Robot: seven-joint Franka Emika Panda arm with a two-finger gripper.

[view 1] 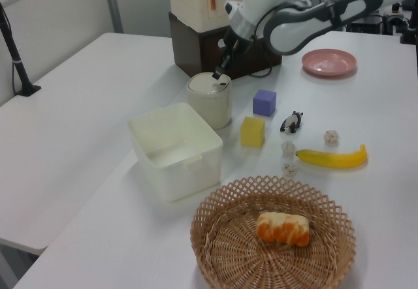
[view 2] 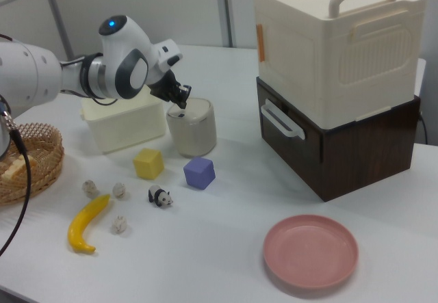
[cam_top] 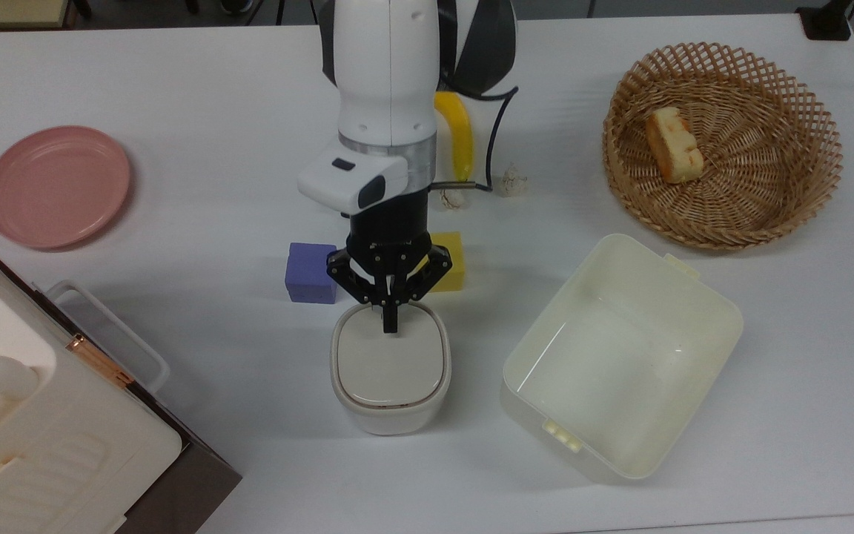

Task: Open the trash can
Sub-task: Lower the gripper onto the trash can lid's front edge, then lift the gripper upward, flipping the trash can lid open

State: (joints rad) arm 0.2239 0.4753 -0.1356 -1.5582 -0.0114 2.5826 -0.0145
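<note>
The trash can [cam_top: 390, 371] is a small off-white rounded-square bin with a flat beige-grey lid, standing near the middle of the table. My gripper [cam_top: 390, 325] points down over the lid's far edge. Its fingers are shut together with nothing between them. They cover the spot where the small black button sits, so the button is hidden in the top view. In the left view the gripper [view 1: 218, 77] tip is right at the lid of the trash can [view 1: 209, 103]. The right view shows the gripper [view 2: 182, 104] at the top of the trash can [view 2: 192, 130]. The lid lies closed.
A purple cube [cam_top: 310, 272] and a yellow cube [cam_top: 448, 268] flank the wrist just behind the can. A cream lidless tub [cam_top: 605, 371] stands at the top view's right. A wicker basket [cam_top: 760, 193], a banana [cam_top: 458, 133], a pink plate [cam_top: 56, 185] and a cream box [cam_top: 27, 437] lie around.
</note>
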